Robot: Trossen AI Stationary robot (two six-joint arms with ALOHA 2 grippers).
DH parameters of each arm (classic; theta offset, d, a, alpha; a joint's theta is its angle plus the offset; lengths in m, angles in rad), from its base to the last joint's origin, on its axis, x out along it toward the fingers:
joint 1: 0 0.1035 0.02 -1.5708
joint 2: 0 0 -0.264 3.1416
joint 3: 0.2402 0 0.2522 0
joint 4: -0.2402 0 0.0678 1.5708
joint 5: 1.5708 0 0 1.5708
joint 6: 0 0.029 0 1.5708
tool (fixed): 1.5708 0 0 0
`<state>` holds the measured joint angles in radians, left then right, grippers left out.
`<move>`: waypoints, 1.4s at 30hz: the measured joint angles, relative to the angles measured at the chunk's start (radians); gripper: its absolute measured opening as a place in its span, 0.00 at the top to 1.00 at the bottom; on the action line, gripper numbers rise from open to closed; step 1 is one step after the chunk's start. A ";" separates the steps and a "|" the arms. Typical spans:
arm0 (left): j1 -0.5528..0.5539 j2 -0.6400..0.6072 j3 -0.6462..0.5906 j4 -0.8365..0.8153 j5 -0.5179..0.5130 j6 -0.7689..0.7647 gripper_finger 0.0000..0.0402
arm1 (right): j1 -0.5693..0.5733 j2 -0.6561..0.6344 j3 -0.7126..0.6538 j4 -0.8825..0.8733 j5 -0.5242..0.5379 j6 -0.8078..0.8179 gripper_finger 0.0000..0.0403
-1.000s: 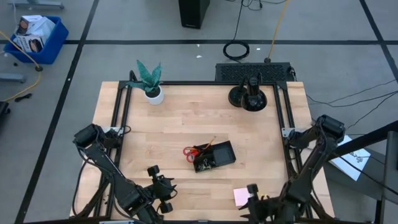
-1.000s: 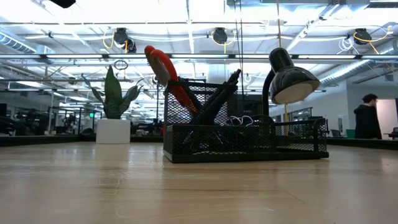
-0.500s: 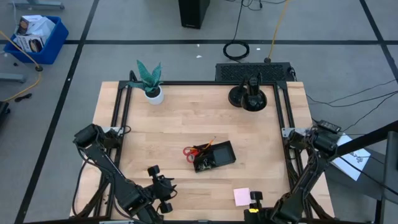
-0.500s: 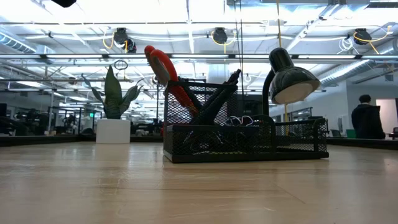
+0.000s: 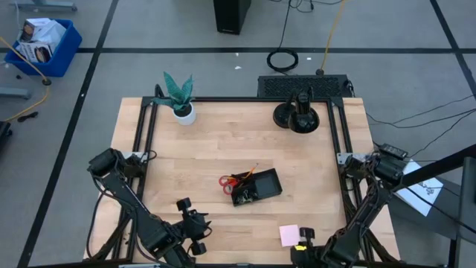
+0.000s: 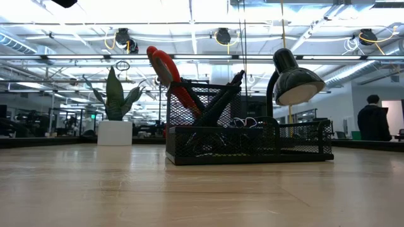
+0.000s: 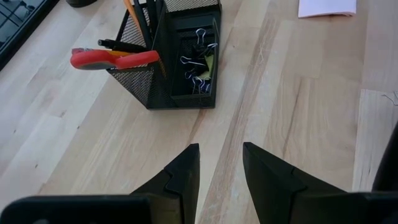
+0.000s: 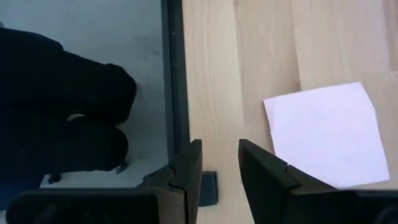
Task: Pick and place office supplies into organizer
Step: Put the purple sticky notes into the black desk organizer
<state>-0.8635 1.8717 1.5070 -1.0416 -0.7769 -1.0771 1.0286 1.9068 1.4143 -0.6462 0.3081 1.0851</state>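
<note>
Black mesh organizer [image 5: 256, 187] is seen mid-table, already loaded with supplies.

Red-handled scissors [image 7: 112, 58], an orange pencil [image 5: 249, 173] and black pens [image 6: 221, 101] are stood in its tall section; black clips [image 7: 196, 61] are held in a low compartment. A pink sticky-note pad [image 5: 288, 234] is left outside, near the table's front edge. Since the earlier frame, the right gripper [image 8: 217, 168] has been drawn back toward that edge; the left gripper [image 7: 217, 168] is unmoved. Both are parted, holding nothing.

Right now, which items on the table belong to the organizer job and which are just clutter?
Job items:
- organizer
- red-handled scissors, standing in it
- black pens, standing in it
- binder clips, in a low compartment
- pink sticky-note pad, on the table, outside the organizer

Just lying about:
- potted plant
- desk lamp
</note>
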 joint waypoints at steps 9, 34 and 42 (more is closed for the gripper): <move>0.000 0.000 0.000 0.000 0.000 0.000 0.68 | 0.000 0.000 0.000 0.061 0.001 -0.065 0.76; 0.000 0.000 0.000 0.000 0.000 0.004 0.68 | -0.006 0.000 -0.001 0.104 -0.052 -0.119 0.76; 0.000 0.000 0.000 -0.001 0.000 0.003 0.68 | -0.032 0.000 -0.001 0.089 -0.053 -0.057 0.76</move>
<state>-0.8635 1.8717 1.5070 -1.0424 -0.7765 -1.0737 0.9965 1.9068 1.4136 -0.5571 0.2553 1.0277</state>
